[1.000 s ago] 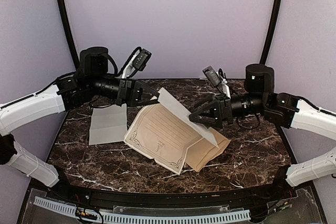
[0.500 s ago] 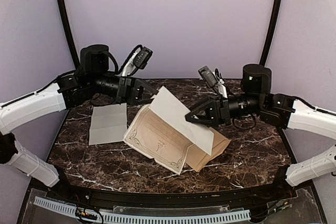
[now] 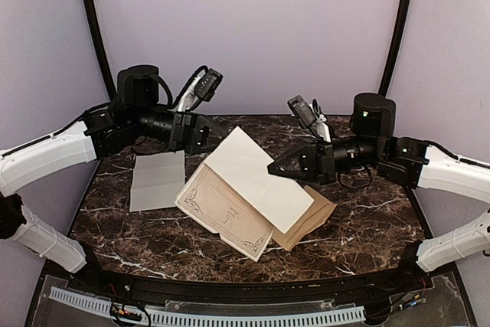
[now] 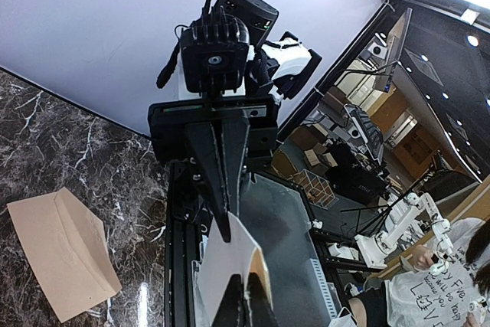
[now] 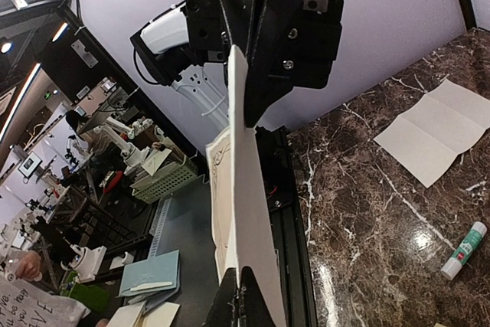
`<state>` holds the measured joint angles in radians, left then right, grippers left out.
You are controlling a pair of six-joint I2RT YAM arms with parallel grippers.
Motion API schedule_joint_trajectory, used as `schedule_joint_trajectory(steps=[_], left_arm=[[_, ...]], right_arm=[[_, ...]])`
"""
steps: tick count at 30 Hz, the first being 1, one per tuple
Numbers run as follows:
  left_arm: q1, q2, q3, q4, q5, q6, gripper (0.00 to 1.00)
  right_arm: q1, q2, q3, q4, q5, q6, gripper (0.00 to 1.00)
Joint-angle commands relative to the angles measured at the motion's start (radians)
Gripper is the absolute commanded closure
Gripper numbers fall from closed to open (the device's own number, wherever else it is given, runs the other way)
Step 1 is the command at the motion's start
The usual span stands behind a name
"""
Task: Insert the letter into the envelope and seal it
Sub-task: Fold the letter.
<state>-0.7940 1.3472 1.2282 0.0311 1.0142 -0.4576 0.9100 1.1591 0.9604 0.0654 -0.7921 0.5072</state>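
Note:
The letter [image 3: 157, 180], a white creased paper, lies flat on the marble table at the left, and shows again as the letter [image 5: 436, 139] in the right wrist view. The tan envelope [image 3: 310, 216] lies at the middle right, mostly covered. Over it is a large folded cream sheet [image 3: 253, 175] with an ornate printed border. My left gripper [image 3: 222, 135] is shut on its far corner, as the left gripper [image 4: 243, 305] shows in the left wrist view. My right gripper [image 3: 274, 168] is shut on the upper panel's right edge, also seen as the right gripper [image 5: 245, 304].
A glue stick [image 5: 463, 250] lies on the marble near the letter. The envelope [image 4: 61, 262] pokes out beside the sheet in the left wrist view. A black rail and a white slotted strip [image 3: 207, 315] run along the table's near edge.
My right gripper has closed on the sheet's upper panel and shifted slightly left. The raised panel has come down flatter over the bordered lower half. The left gripper has stayed shut.

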Motion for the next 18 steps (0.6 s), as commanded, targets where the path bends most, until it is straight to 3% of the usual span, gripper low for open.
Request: schedule_joint_trajectory(steps=[1, 4, 6, 7, 9, 12, 18], left_arm=[[0.004, -0.013, 0.024, 0.013, 0.014, -0.001, 1.00], [0.005, -0.023, 0.024, -0.002, -0.015, 0.015, 0.98], [0.004, -0.034, 0.027, -0.019, -0.056, 0.031, 0.80], [0.006, -0.040, 0.032, -0.041, -0.089, 0.039, 0.64], [0.015, -0.066, 0.045, -0.088, -0.151, 0.064, 0.44], [0.036, -0.098, 0.065, -0.133, -0.225, 0.092, 0.26], [0.078, -0.153, 0.066, -0.113, -0.276, 0.079, 0.11]], right_arm=[[0.009, -0.002, -0.006, 0.054, -0.003, 0.005, 1.00], [0.009, -0.008, -0.014, 0.069, 0.011, 0.011, 1.00], [0.009, -0.012, -0.016, 0.070, 0.026, 0.011, 1.00], [0.009, -0.016, -0.017, 0.067, 0.034, 0.010, 1.00], [0.009, -0.020, -0.017, 0.059, 0.052, 0.006, 1.00], [0.009, -0.027, -0.020, 0.052, 0.069, 0.004, 1.00], [0.009, -0.026, -0.029, 0.049, 0.077, -0.001, 1.00]])
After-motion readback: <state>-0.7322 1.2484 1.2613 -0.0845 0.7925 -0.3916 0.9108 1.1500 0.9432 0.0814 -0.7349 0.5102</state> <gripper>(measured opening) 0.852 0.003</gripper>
